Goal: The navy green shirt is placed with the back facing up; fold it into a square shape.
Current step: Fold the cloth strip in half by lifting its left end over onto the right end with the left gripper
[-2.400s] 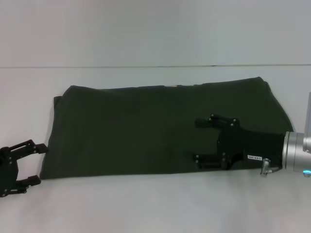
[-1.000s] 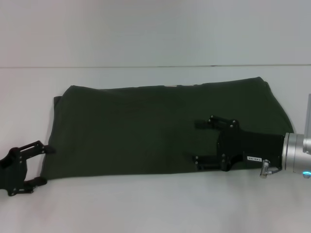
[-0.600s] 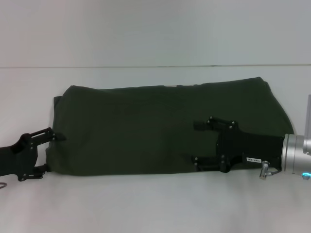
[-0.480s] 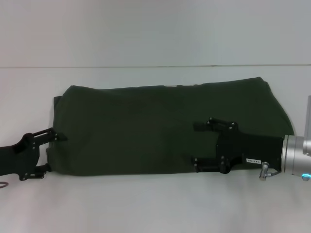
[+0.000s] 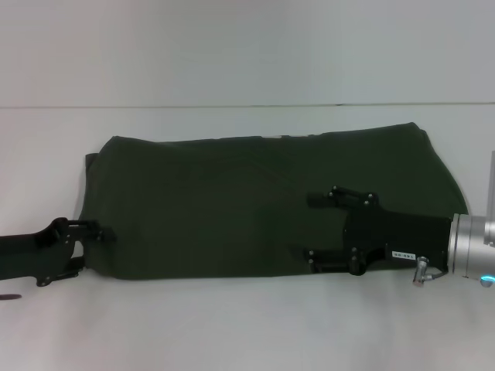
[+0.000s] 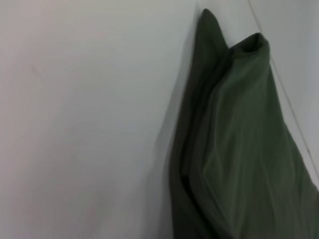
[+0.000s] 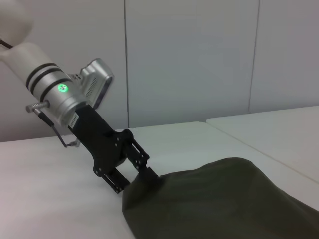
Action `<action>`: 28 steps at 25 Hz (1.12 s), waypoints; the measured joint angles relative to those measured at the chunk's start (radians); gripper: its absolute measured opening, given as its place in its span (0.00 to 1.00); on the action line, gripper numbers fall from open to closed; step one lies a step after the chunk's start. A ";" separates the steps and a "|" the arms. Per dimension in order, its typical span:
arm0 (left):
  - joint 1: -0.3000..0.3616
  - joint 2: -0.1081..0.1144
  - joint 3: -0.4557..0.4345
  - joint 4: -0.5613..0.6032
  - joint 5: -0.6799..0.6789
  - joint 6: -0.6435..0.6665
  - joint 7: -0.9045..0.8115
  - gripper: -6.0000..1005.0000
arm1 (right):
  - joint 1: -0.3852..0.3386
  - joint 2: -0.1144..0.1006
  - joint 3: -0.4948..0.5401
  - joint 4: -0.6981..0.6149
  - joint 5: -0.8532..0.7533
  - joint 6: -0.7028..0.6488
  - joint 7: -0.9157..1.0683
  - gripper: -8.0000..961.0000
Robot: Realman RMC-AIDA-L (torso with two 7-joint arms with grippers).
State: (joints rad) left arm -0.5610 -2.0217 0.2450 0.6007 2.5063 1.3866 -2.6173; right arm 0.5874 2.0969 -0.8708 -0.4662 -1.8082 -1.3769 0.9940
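The navy green shirt (image 5: 232,201) lies folded into a long band across the white table (image 5: 232,325); it also fills part of the left wrist view (image 6: 239,149). My left gripper (image 5: 91,250) is at the shirt's near left corner, open, one finger above the cloth and one below its edge. The right wrist view shows the left gripper (image 7: 135,175) straddling the corner of the shirt (image 7: 214,199). My right gripper (image 5: 312,230) hovers open over the shirt's right part, near its front edge, holding nothing.
A seam in the table (image 5: 232,106) runs behind the shirt. Bare white tabletop lies in front of the shirt and to its left (image 6: 75,124). A wall panel (image 7: 189,59) stands behind the left arm.
My left gripper has slid right from beside the shirt's left edge onto the shirt's near left corner. The right gripper has barely shifted left.
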 joint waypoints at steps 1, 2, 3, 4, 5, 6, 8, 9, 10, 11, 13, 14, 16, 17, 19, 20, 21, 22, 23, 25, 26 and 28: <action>0.000 0.000 0.001 0.000 0.000 -0.003 0.000 0.73 | 0.000 0.000 0.000 0.000 0.000 -0.001 0.000 0.97; 0.000 0.000 0.002 0.000 0.000 -0.008 0.002 0.69 | 0.000 0.000 0.000 0.000 0.001 -0.002 0.000 0.97; 0.000 0.000 0.003 0.000 -0.001 -0.009 0.003 0.65 | 0.000 0.000 0.001 0.000 0.002 -0.003 0.000 0.97; 0.000 0.000 0.004 0.000 -0.001 -0.012 0.004 0.61 | 0.000 0.000 0.001 0.000 0.003 -0.005 0.000 0.97; 0.000 0.000 0.004 0.001 -0.001 -0.016 0.006 0.57 | 0.000 0.000 0.001 0.000 0.003 -0.006 0.000 0.97; 0.001 0.001 0.004 0.001 -0.001 -0.018 0.007 0.53 | 0.000 0.000 0.001 0.000 0.004 -0.007 0.000 0.97; 0.003 0.001 0.004 0.001 -0.001 -0.020 0.012 0.45 | -0.001 0.000 0.001 0.000 0.005 -0.008 0.000 0.97; 0.003 0.000 0.004 0.001 -0.001 -0.021 0.017 0.41 | -0.001 0.000 0.001 0.000 0.006 -0.009 0.000 0.97; 0.004 0.000 0.003 0.000 -0.001 -0.021 0.021 0.38 | -0.001 0.000 0.000 0.000 0.008 -0.009 0.000 0.97; 0.004 0.000 0.002 0.000 -0.003 -0.022 0.025 0.35 | -0.001 0.000 -0.002 0.000 0.009 -0.009 0.000 0.97; 0.003 0.000 0.000 -0.003 -0.008 -0.022 0.033 0.29 | -0.001 0.000 -0.005 0.000 0.011 -0.010 0.000 0.97; 0.003 0.000 0.001 -0.003 -0.011 -0.023 0.038 0.26 | -0.002 0.000 -0.006 0.000 0.012 -0.010 0.000 0.97; 0.001 0.000 0.001 -0.004 -0.014 -0.024 0.050 0.20 | -0.002 0.000 -0.008 0.000 0.012 -0.010 0.000 0.97; 0.001 0.001 0.001 -0.004 -0.014 -0.024 0.054 0.17 | -0.003 0.000 -0.008 0.000 0.012 -0.010 0.000 0.97; 0.000 0.004 -0.002 -0.002 -0.014 -0.025 0.063 0.12 | -0.004 0.000 -0.008 0.000 0.012 -0.009 -0.001 0.97; 0.001 0.005 -0.003 -0.001 -0.014 -0.025 0.065 0.11 | -0.004 0.000 -0.008 0.000 0.011 -0.009 -0.001 0.97; 0.003 0.008 -0.005 0.001 -0.015 -0.025 0.070 0.09 | -0.005 0.000 -0.008 0.001 0.011 -0.009 -0.001 0.97; 0.004 0.011 -0.009 0.005 -0.014 -0.026 0.074 0.08 | -0.006 0.000 -0.008 0.001 0.011 -0.009 -0.001 0.97; 0.008 0.014 -0.015 0.012 -0.013 -0.026 0.077 0.06 | -0.006 0.000 -0.008 0.001 0.011 -0.009 -0.001 0.97; 0.016 0.021 -0.028 0.026 -0.008 -0.026 0.080 0.06 | -0.009 0.000 -0.008 0.001 0.012 -0.010 -0.001 0.97; 0.020 0.023 -0.032 0.032 -0.007 -0.026 0.080 0.06 | -0.009 -0.001 -0.007 0.001 0.012 -0.010 -0.001 0.97; 0.033 0.031 -0.051 0.048 -0.005 -0.025 0.083 0.06 | -0.011 -0.002 -0.004 0.001 0.012 -0.010 -0.001 0.97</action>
State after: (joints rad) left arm -0.5278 -1.9909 0.1938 0.6492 2.5009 1.3616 -2.5346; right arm 0.5762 2.0953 -0.8748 -0.4647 -1.7962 -1.3867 0.9934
